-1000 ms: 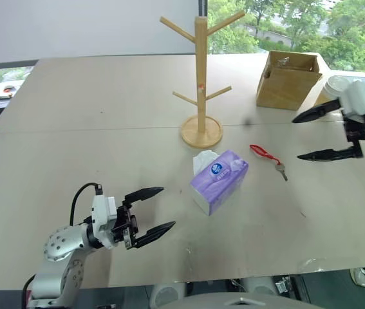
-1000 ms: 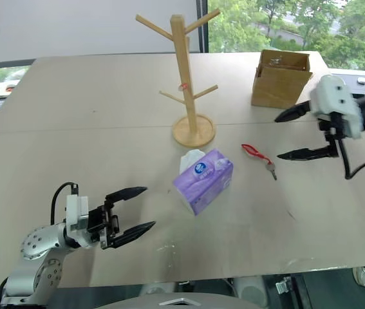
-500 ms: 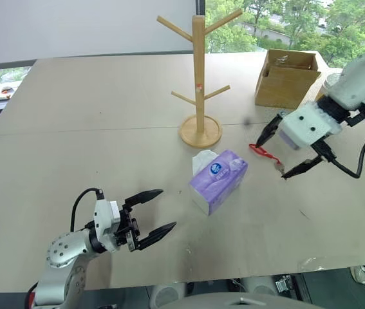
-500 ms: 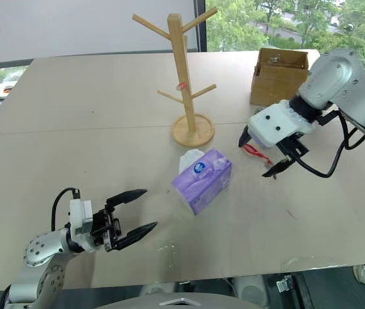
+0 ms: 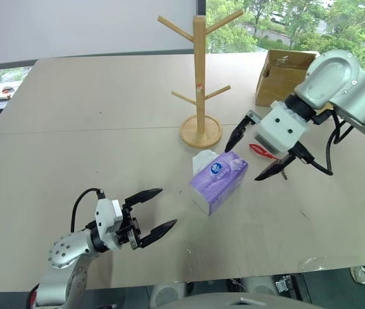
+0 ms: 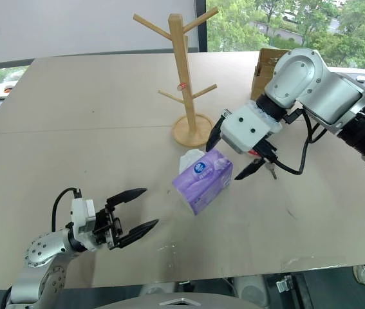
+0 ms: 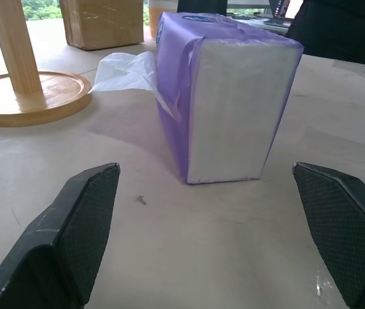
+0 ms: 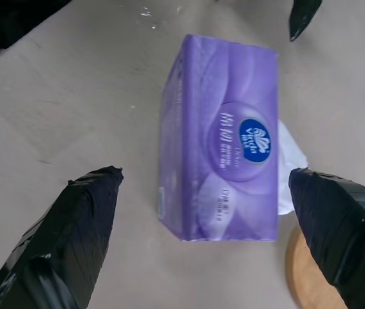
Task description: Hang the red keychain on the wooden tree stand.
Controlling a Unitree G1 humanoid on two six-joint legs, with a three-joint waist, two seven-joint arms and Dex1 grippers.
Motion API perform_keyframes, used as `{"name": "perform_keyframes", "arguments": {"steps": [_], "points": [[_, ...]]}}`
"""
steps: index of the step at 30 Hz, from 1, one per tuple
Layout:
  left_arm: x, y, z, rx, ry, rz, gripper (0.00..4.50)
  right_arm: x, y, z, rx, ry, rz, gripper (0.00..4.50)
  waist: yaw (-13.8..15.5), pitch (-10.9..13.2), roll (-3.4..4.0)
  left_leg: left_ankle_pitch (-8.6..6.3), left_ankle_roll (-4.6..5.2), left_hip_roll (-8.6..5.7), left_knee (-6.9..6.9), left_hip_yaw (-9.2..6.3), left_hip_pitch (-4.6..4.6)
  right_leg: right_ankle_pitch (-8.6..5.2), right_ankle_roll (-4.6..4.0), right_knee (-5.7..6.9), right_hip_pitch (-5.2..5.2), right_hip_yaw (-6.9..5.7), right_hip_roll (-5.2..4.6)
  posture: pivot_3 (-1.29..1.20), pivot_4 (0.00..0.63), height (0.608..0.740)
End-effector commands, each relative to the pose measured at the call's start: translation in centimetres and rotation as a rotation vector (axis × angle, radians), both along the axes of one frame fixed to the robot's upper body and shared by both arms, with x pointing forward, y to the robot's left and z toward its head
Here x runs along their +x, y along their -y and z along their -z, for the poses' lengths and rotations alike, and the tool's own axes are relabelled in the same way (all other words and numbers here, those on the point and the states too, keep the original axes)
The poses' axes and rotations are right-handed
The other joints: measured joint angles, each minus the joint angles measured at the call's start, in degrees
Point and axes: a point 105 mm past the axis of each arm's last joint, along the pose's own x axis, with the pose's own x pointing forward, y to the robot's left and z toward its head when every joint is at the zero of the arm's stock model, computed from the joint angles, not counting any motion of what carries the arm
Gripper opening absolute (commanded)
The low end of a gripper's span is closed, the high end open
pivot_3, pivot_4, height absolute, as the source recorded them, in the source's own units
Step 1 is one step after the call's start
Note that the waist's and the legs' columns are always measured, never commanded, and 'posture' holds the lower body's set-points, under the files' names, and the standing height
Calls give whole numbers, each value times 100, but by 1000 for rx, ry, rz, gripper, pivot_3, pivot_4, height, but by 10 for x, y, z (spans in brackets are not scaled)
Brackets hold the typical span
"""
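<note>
**A:** Where's your keychain (image 5: pixel 264 152) right now?

**B:** Flat on the table (image 5: pixel 92 116), to the right of the tissue pack (image 5: pixel 219 180) and in front of the cardboard box (image 5: pixel 284 78). In the right head view you only get a sliver of red cord; your right gripper (image 5: pixel 255 151) and its white housing hang over most of it. Nothing holds it yet.

**A:** And the gripper's state?

**B:** Its fingers are spread wide and empty, pointing down and toward the pack. Look at your right wrist view: the tissue pack (image 8: pixel 224 138) sits between the fingertips (image 8: pixel 82 212), not the keychain. So you're aimed at the pack.

**A:** Which step does that make this?

**B:** I'd call it the approach to the pack, not yet lined up. Your next move calls for bringing the gripper further left over the pack, then closing there. The cord is thin and lies flat, so for that you'll need the tips almost on the table.

**A:** The stand?

**B:** The stand (image 5: pixel 200 71) is upright behind the pack, pegs bare. Your left gripper (image 5: pixel 156 209) waits low at the near edge, fingers apart, facing the pack; leave it there.
</note>
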Motion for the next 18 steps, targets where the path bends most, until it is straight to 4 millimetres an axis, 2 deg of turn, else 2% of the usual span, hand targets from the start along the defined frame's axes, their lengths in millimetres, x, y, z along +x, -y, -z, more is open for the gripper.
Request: {"name": "perform_keyframes", "arguments": {"steps": [1, 9, 18], "points": [[-1, 3, -7, -4, 36, 14, 4469, -2, 0, -6, -25, -1, -56, 4500, 0, 0, 0, 0, 0, 0, 0, 1, 0, 0, 0, 1, 0, 0, 1, 0, 150, 740], [0, 3, -8, -4, 38, 4, 4469, 3, -18, 9, -40, -53, -64, 4500, -1, 0, 0, 0, 0, 1, 0, 0, 0, 1, 1, 2, 1, 0, 20, 0, 150, 740], [-3, 3, -7, -8, 35, -14, 4469, 6, -25, 27, -79, -95, -59, 4500, -5, 0, 0, 0, 0, 1, 0, -2, 1, 1, 0, 2, 4, -1, 18, 0, 150, 740]]}}
